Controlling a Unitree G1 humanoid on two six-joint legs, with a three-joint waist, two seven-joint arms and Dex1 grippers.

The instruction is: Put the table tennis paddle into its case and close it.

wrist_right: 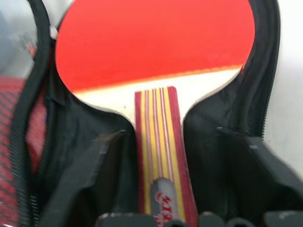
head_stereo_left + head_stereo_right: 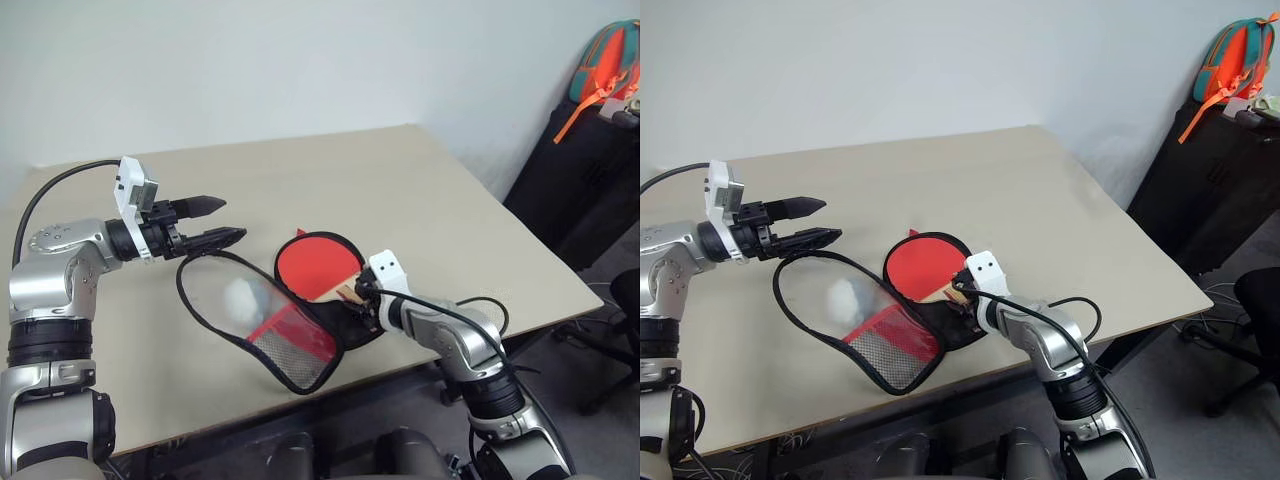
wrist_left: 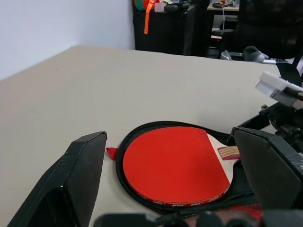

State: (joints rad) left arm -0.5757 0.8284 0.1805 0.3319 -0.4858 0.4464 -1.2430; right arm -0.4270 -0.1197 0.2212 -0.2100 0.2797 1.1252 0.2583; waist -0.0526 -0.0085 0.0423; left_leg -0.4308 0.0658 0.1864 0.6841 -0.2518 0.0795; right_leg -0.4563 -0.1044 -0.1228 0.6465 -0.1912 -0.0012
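Note:
The table tennis paddle (image 2: 312, 264) lies red face up in the lower half of the case (image 2: 330, 335), which sits near the table's front edge. Its striped wooden handle (image 1: 158, 142) points toward my right arm. The case's flap (image 2: 262, 335) is folded open to the left, showing a red panel with black mesh and a pale round shape. My right gripper (image 2: 358, 298) is open, one finger on each side of the handle and apart from it. My left gripper (image 2: 232, 219) hovers open just above the far-left edge of the flap, holding nothing.
The beige table (image 2: 400, 180) stretches back and to the right behind the case. A black cabinet (image 2: 580, 180) with an orange and teal backpack (image 2: 605, 65) stands off its right side, and a dark chair (image 2: 625, 300) sits below it.

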